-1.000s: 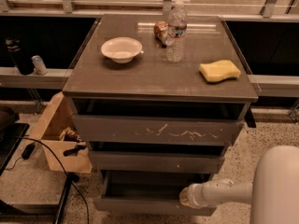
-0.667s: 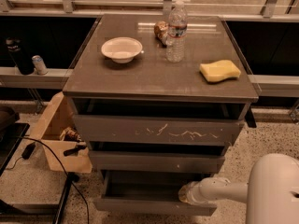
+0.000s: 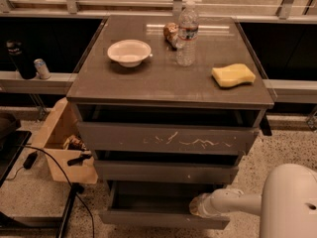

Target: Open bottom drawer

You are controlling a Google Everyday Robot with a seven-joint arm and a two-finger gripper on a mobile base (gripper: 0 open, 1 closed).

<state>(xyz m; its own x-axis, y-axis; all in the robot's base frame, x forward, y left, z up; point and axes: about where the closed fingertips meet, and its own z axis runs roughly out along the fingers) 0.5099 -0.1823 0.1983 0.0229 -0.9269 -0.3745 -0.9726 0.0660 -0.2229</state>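
Where the grey 3-drawer cabinet meets the speckled floor, the bottom drawer [image 3: 148, 218] juts forward past the 2 fronts above it, showing its bare grey inside. It is the lowest and slimmest drawer, with a plain flat front. The gripper [image 3: 198, 206] sits at the right end of this drawer, low in its open top and just behind the front panel. Whether the gripper is open or closed cannot be told. The white arm [image 3: 234, 202] reaches it from the right, from the robot's rounded white body [image 3: 290, 202] at the lower right corner.

Above, the middle drawer [image 3: 166, 172] has a small white speck, and the taller top drawer [image 3: 168, 139] has white scratches across its front. Both show a dark gap along their upper edge.

On the worktop [image 3: 163, 86] stand 4 things: a white bowl [image 3: 130, 52] at the left, a clear water bottle [image 3: 186, 33] upright near the back centre, a small brown item [image 3: 171, 33] just beside the bottle, and a yellow sponge [image 3: 233, 75] at the right.

A cardboard box [image 3: 62, 143] sits on the floor left of the cabinet.
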